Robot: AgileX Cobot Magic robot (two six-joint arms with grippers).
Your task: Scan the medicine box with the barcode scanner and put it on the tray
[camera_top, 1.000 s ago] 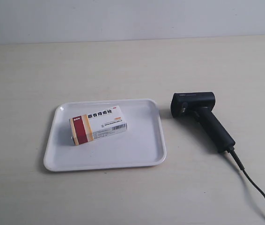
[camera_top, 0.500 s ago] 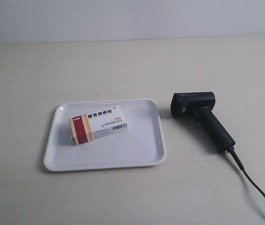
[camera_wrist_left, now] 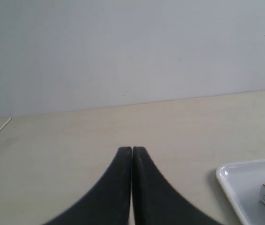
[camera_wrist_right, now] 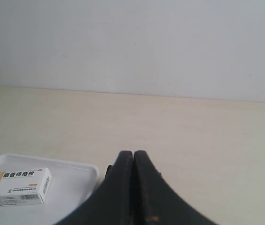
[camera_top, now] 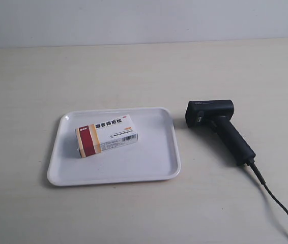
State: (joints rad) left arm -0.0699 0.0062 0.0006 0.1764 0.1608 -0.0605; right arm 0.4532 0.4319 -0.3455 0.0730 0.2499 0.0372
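On tray (camera_top: pixel 156 165): medicine box (camera_top: pixel 107 134), flat. Left gripper (camera_wrist_left: pixel 132 150), right gripper (camera_wrist_right: pixel 133 153) closed, empty.

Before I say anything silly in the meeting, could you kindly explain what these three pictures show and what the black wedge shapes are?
It is a robot with two arms, each ending in a pincer. One picture comes from a camera off the arms, looking down on a pale table. On it a white tray holds a medicine box; beside the tray lies a black barcode scanner with its cable. The other two pictures come from cameras on the wrists. The black wedges are the left pincer and the right pincer, each with its jaws pressed together and holding nothing. Neither arm appears in the overview.
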